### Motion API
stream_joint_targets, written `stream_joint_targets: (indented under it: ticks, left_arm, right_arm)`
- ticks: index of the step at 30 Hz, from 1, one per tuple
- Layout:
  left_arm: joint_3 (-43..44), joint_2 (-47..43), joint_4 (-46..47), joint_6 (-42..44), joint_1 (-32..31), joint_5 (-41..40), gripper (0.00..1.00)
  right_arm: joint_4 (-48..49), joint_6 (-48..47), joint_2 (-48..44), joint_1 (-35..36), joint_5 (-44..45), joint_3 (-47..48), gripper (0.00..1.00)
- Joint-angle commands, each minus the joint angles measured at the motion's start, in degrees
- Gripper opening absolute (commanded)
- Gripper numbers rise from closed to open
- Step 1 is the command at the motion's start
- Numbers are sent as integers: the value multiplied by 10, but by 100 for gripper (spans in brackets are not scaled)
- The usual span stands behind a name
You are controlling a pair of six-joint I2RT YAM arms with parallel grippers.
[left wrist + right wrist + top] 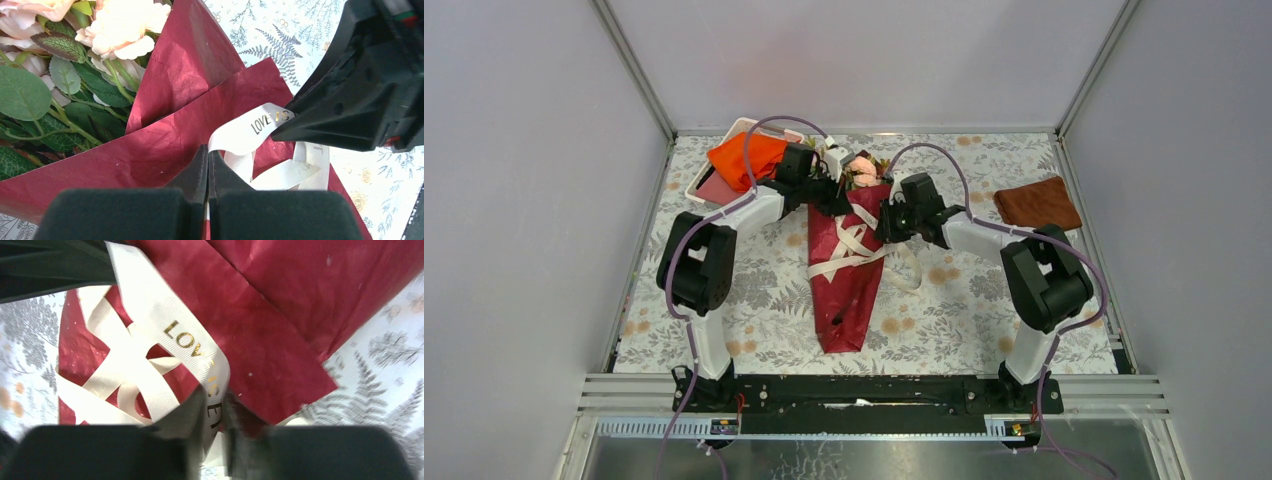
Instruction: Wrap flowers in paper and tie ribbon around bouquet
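Red in its paper (844, 290), lay on the table (754, 300), flowers (864, 170) at the far end. Pinched one ribbon (250, 127) strand between left gripper (207, 160) and right gripper (212, 415), both clamped on it. Needed a steady, opposed pull to draw it snug.

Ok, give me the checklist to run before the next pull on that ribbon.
1. The left gripper shut on the ribbon: ok.
2. The right gripper pinching the ribbon: ok.
3. The ribbon crossed over the paper: ok.
4. The flowers tucked inside the paper: ok.
5. The tie drawn snug: not ok, loops look slack.
6. The ribbon's free ends clear of both arms: cannot tell.
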Motion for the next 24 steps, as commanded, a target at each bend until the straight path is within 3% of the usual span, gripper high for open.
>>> stream_joint_targets:
  ticks: [1,3,4,6,10,12,15,18,20,22,24]
  left_arm:
    - [5,-16,-3,37,-5,-12,22]
    - [24,-30,-42,71,-6,-14,51]
    - [34,-45,-69,93,-6,-14,59]
    - [45,-81,-116,164,-13,-1,64]
    - [68,-121,-270,363,-67,35,53]
    - [57,-117,-340,483,-100,48,53]
    - [40,-95,-353,595,-123,-7,54]
    - [88,-60,-351,590,-104,-39,45]
    - [110,-44,-334,540,-98,-64,37]
    - [96,-42,-308,496,-102,-83,38]
    - [46,-64,-299,544,-109,-57,42]
  right_arm:
    - [1,27,12,2,-16,27,8]
    - [16,49,9,-5,-12,19,0]
    - [25,64,9,-10,-20,17,0]
    - [31,89,16,-19,-27,19,0]
    - [47,141,37,-42,-65,28,0]
    - [64,168,47,-54,-87,29,0]
    - [66,174,50,-58,-92,29,0]
    - [62,173,46,-59,-91,27,0]
    - [61,172,47,-59,-86,24,0]
    - [67,173,49,-59,-86,18,0]
    - [76,177,52,-59,-89,12,0]
